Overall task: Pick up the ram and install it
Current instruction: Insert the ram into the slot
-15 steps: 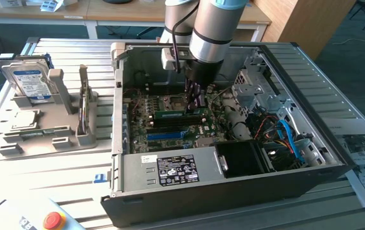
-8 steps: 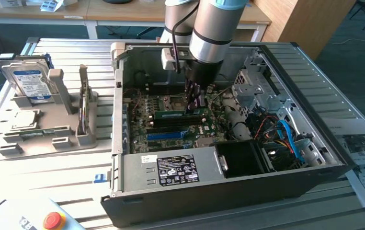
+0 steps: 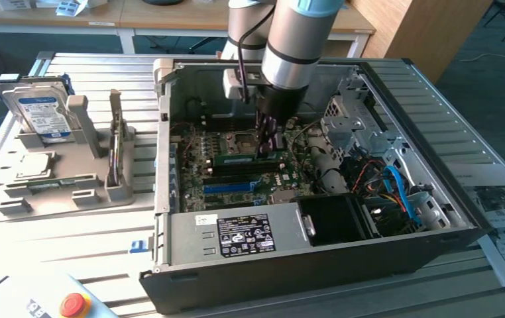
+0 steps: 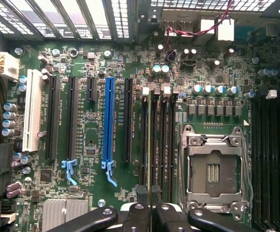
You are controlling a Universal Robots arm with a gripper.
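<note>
My gripper point(image 3: 268, 154) reaches down into the open computer case point(image 3: 168, 152), over the motherboard. It is shut on the ram point(image 3: 237, 159), a thin green stick standing on edge. In the wrist view the ram point(image 4: 149, 145) appears edge-on as a narrow line running out from between the black fingers point(image 4: 135, 217). It lies along the black memory slots point(image 4: 165, 145) beside the CPU socket point(image 4: 214, 169). Whether it is pressed fully into a slot I cannot tell.
A silver hard drive point(image 3: 45, 112) stands in a grey fixture point(image 3: 67, 185) at the exterior view's left. Inside the case are the power supply point(image 3: 244, 235), blue cables point(image 3: 403, 192), a drive cage point(image 3: 358, 112) and a long blue slot point(image 4: 109, 121). A red button point(image 3: 75, 305) sits near the front.
</note>
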